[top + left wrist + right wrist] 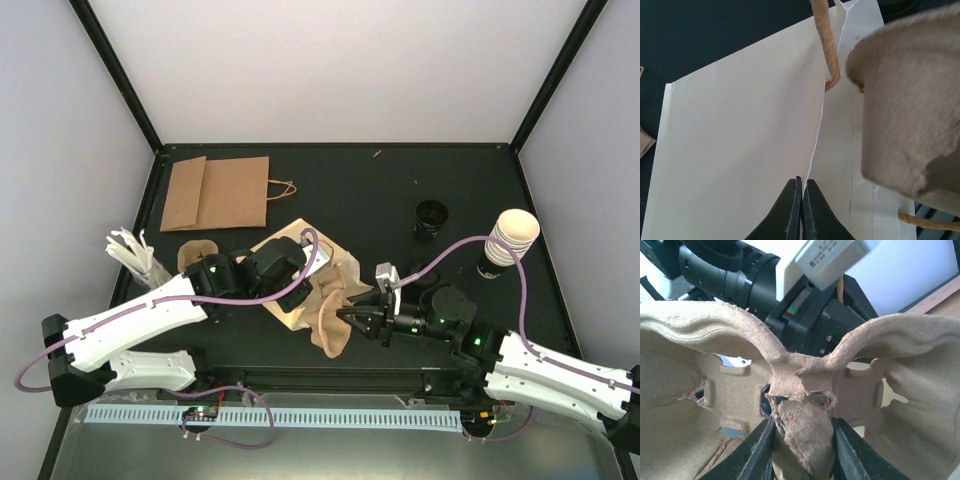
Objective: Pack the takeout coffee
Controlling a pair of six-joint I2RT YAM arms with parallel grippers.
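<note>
A robot lab cell is indicated by a black table (340, 185) boxed in by plain white walls (330, 70) and black posts (118, 75).

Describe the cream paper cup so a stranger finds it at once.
On the black table, look to the far right edge. Right of the round black lids stands the cream paper cup, topping a stack: the only pale, open-mouthed thing there.
</note>
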